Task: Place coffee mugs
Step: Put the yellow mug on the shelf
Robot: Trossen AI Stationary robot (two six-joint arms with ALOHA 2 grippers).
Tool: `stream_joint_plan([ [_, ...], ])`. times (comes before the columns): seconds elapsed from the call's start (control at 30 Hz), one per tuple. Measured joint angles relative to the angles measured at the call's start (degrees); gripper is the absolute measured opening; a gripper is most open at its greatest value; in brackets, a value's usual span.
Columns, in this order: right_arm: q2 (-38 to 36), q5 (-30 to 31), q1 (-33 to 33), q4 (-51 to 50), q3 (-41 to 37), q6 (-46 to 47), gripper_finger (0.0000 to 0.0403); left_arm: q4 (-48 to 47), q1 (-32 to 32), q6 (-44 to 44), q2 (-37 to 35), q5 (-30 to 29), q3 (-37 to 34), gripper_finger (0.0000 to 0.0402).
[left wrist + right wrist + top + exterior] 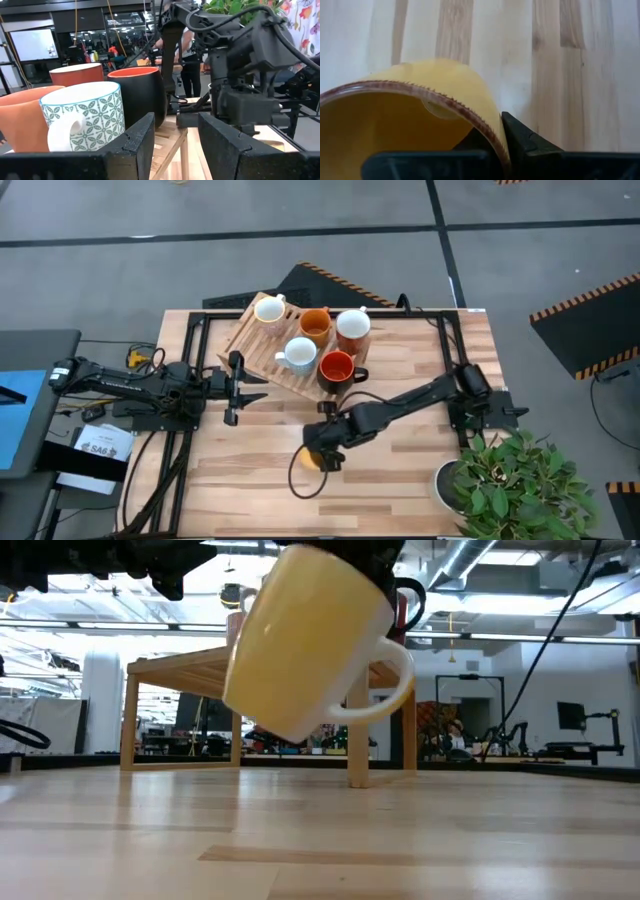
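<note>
Wood table (420, 840); yellow mug (300, 640) tilted, glossy, white handle.

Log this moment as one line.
right gripper: shut on yellow mug, lifted, tilted | left gripper: open, beside rack | five mugs on rack

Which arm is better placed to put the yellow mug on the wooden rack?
The right arm. Its tool already grips the yellow mug by the rim, tilted above the table. The left tool waits open beside the rack.
</note>
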Motion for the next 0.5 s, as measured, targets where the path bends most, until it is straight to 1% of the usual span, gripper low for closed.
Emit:
stream_joint_plan([
  [0.17, 0.7, 0.8, 1.0, -0.5, 1.2, 0.1, 0.0050, 0.0, 0.0, 0.0, 0.0, 0.0, 0.0, 0.0138],
  [0.47, 1.6, 0.9, 1.8, -0.3, 1.3, -1.1, 0.0053, 0.0, 0.0, 0.0, 0.0, 0.0, 0.0, 0.0138],
  [0.5, 2.0, -0.4, 1.7, -0.2, 1.2, -0.4, 0.0054, 0.0, 0.0, 0.0, 0.0, 0.0, 0.0, 0.0138],
])
